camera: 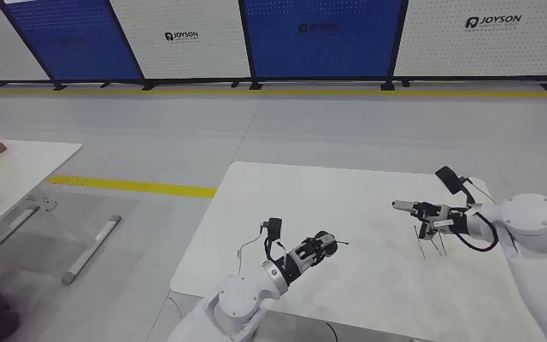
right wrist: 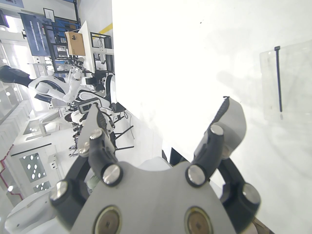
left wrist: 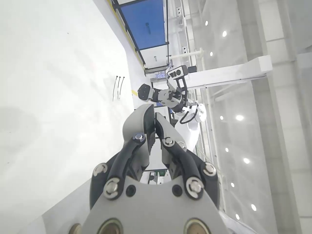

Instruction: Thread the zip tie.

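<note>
Several loose black zip ties lie on the white table near its right side, also visible as zip ties in the left wrist view. One black zip tie rests on a clear plastic sheet. My right gripper hangs high above that group, open with nothing between its fingers; the right gripper shows wide-spread jaws. My left gripper sits near the table's front, its jaws pressed together on a thin black zip tie that sticks out toward the right.
The table's front edge runs just below the left arm. A second white table stands at the far left. Blue and white panels line the back, with a yellow floor line.
</note>
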Controlling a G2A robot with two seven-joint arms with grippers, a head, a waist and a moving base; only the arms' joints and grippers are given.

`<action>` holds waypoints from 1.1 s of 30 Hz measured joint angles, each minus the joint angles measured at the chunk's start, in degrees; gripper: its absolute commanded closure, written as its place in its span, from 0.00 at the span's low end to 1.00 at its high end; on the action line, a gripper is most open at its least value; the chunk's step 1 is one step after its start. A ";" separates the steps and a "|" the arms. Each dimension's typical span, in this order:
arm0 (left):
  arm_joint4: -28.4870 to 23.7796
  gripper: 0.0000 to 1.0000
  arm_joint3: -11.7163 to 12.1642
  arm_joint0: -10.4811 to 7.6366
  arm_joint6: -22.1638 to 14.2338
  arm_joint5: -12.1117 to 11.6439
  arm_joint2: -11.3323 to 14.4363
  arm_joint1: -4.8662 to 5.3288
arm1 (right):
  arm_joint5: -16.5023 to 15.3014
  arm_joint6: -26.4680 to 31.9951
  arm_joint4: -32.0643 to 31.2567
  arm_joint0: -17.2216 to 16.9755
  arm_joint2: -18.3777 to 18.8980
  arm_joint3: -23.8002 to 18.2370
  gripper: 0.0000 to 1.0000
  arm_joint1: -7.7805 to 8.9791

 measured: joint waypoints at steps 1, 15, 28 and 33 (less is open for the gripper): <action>0.00 1.00 0.00 0.00 0.00 0.00 0.00 0.00 | 0.00 0.00 0.00 0.00 0.00 0.00 0.00 0.00; 0.00 1.00 0.00 0.00 0.00 0.00 0.00 0.00 | -12.86 6.99 -24.87 8.72 -7.10 0.80 0.00 2.59; 0.00 1.00 0.00 0.00 0.00 0.00 0.00 0.00 | -14.10 6.85 -30.99 14.43 -15.25 7.47 0.00 2.26; 0.00 1.00 0.00 0.00 0.00 0.00 0.00 0.00 | -23.29 5.98 -32.95 14.24 -18.87 9.32 0.00 1.65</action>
